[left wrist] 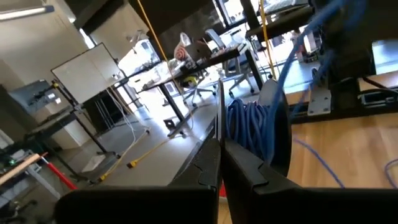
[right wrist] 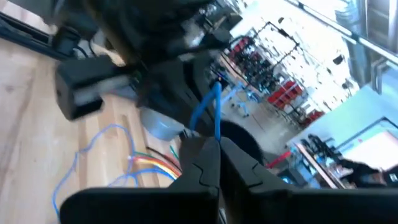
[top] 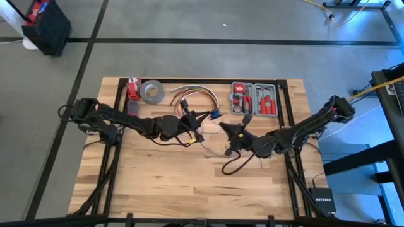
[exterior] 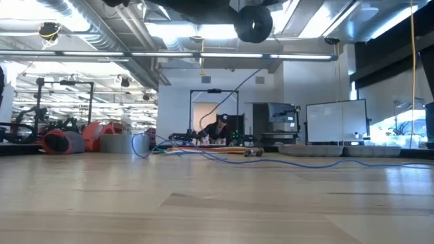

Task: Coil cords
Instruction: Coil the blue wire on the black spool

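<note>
Both grippers pinch the blue cord (right wrist: 214, 109) above mid-table, left gripper (left wrist: 221, 152) beside its coiled loops, right gripper (right wrist: 219, 146) below a taut strand; slack trails across the wood.

You see blue cords (right wrist: 211, 109), a pale wooden bench (top: 158, 183), a red-and-grey tool case (top: 254, 99), grey tape (top: 152, 92).

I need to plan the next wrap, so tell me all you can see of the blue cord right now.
The blue cord is thin, flexible wire. Part of it is wound on a black spool just beyond the shut left gripper; whether the gripper pinches it cannot be told. One strand rises from the shut right gripper, which pinches it. Loose runs trail in curves over the wooden table, seen in the low view lying across the surface.
</note>
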